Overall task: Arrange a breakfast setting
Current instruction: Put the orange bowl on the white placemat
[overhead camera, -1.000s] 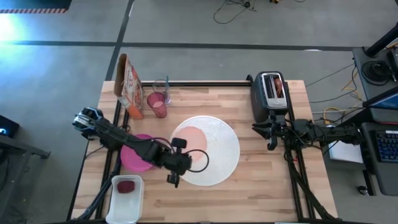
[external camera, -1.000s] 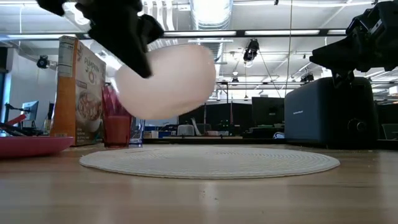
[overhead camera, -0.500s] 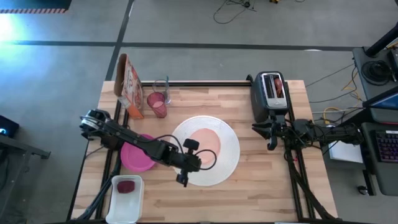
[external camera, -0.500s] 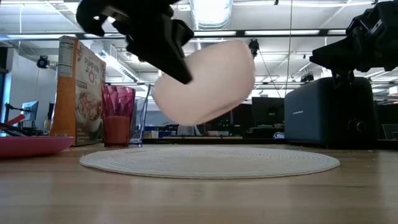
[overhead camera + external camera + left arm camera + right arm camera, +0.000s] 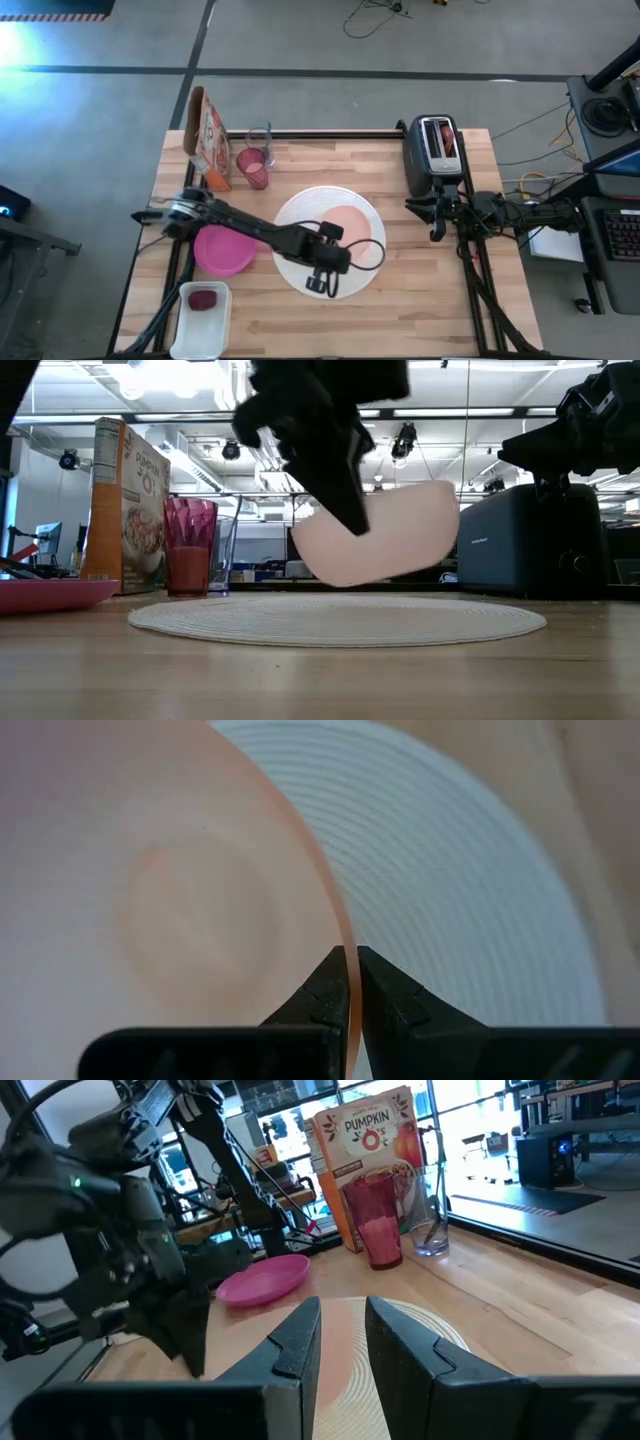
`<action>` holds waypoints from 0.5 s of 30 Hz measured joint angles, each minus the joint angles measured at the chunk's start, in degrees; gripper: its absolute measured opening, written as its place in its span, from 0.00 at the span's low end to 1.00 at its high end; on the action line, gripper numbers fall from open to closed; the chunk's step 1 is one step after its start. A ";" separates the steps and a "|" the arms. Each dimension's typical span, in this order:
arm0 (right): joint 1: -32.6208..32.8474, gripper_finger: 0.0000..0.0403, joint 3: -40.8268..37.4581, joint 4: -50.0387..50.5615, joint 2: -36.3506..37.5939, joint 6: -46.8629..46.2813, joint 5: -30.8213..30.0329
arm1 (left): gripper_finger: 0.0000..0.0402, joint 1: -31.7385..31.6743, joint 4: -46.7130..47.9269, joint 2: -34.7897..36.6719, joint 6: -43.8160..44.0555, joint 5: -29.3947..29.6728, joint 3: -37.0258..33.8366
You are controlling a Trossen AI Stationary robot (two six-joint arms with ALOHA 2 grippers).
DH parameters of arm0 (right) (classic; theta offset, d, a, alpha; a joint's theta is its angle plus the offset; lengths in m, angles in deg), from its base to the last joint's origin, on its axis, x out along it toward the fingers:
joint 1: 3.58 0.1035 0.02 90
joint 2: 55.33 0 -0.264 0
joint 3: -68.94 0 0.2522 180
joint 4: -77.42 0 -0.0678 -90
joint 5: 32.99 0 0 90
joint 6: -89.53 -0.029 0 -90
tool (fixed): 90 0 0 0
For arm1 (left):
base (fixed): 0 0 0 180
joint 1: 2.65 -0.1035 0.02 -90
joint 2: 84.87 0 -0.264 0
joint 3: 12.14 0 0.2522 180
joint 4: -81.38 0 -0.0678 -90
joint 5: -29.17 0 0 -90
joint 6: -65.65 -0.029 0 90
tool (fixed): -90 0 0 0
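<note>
Flanking the big round white plate (image 5: 296,262): magenta plate (image 5: 222,251), toaster (image 5: 432,152)

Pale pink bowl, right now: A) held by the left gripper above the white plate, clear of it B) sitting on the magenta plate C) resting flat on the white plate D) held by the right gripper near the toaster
A: the left gripper pinches the rim of the pale pink bowl, which hangs tilted above the white plate with a gap under it in the low view.

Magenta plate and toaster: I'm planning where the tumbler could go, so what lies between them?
In the high view, the white plate lies between the magenta plate and the toaster, with the left pincer holding the pink bowl above it.
</note>
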 joint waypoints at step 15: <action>0.00 0.18 0.02 0.02 0.00 0.00 -0.02 | 0.00 -1.45 4.10 -6.36 -5.05 -3.36 9.29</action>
